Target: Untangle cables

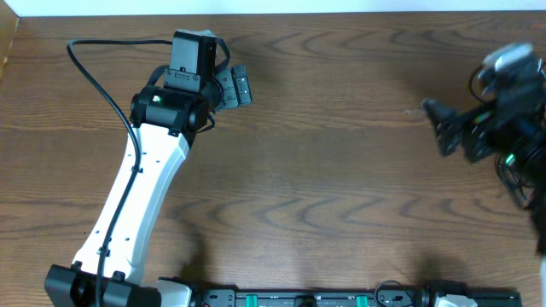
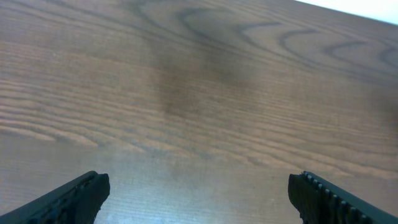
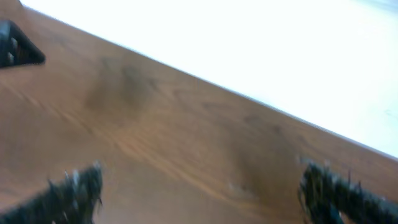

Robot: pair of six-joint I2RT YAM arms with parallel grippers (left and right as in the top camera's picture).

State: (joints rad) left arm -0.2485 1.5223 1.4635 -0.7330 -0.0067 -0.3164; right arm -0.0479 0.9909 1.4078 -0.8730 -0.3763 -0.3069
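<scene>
Nearest you, a black base rail with green marks (image 1: 341,298) runs along the near edge of the brown wood-grain table (image 1: 341,188). From its left end your left arm, a white link with black joints (image 1: 136,196), reaches diagonally out over the tabletop. A thick black wire (image 1: 94,77) loops off it toward the far left. At its tip the left gripper (image 1: 241,87) is released: in the left wrist view its two black ribbed fingers (image 2: 74,196) stand wide apart at opposite corners, with only wood grain between them.

At mid-depth on the right, your right arm, black and blurred (image 1: 503,119), comes in from the table's right edge. The right gripper (image 1: 439,128) points left toward the middle of the table. It too is released, its fingers (image 3: 71,193) spread wide over the wood and holding nothing.

Thin dark strands (image 1: 522,183) hang just beside that arm at the right edge. You cannot tell whether they are the cables or the arm's own wiring, and no view settles where the cables lie.

Farthest off, a small dark wedge (image 3: 15,46), too blurred to name, sits at the top left of the right wrist view. A white surface (image 3: 280,50) begins beyond the table's far edge.
</scene>
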